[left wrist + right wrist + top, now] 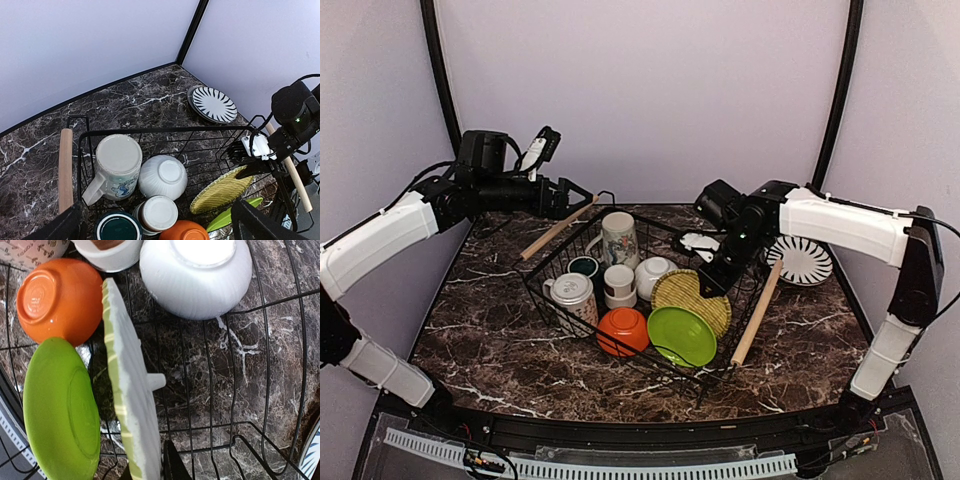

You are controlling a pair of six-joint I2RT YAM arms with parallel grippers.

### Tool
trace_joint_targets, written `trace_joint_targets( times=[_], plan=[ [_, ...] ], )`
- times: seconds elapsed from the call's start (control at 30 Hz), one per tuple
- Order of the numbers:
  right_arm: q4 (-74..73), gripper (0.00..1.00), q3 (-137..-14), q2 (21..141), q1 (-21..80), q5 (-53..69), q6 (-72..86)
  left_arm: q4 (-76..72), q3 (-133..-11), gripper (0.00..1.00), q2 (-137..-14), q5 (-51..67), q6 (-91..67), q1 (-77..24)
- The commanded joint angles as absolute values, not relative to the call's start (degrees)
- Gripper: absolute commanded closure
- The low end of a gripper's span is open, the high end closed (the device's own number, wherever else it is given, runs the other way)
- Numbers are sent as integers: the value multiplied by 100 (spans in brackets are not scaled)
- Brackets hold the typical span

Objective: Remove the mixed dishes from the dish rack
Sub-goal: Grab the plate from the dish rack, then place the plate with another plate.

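One woven yellow round plate (127,390) pinched at its rim by my narrowed right hand (713,282) | likely stiff, light, chippable: hold rim deep | left hand (578,195) wide, empty

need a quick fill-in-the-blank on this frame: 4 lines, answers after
1. The striped plate lies ___ the dish rack, not in it.
2. The right gripper is at the rim of the woven plate, whose colour is ___.
3. The orange bowl sits ___, its base facing up.
4. The left gripper hovers above the rack with its jaws ___.

Missing words: outside; yellow; upside down; open.
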State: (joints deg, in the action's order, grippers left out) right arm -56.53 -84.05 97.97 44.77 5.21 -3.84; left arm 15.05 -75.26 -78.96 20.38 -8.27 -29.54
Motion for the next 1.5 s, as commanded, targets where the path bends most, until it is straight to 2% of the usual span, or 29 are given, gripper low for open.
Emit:
trace_joint_targets(
  times=[0.0, 0.23, 0.57, 0.83, 1.1, 1.27, 1.47],
  plan=[
    [-5882, 93, -8683, 9805, 4564, 379, -343, 1494, -7517, 1, -7925, 2101, -898, -2988],
    [-6045, 100, -8970, 9726, 4651, 341, -334, 1496, -7524, 1, -7944, 2115, -906, -2986],
    [-6142, 100, -9400, 9283, 4693, -312, -279, 1511, -7532, 1, -7971, 2123, -918, -2988],
    [-5397, 100, -9211, 8474, 4694, -1032, -269, 1520, -7535, 1, -7980, 2109, -915, -2988],
    [-3883, 100, -8325, 7043, 4685, -1511, -201, 1519, -7541, 1, -8006, 2110, -921, -2988],
    [-2322, 100, -7211, 5639, 4597, -1898, -2, 1521, -7541, 1, -8023, 2126, -929, -2988],
    [-792, 100, -5951, 4580, 4156, -3098, 756, 1509, -7541, 1, -8045, 2149, -953, -2988]
  ],
)
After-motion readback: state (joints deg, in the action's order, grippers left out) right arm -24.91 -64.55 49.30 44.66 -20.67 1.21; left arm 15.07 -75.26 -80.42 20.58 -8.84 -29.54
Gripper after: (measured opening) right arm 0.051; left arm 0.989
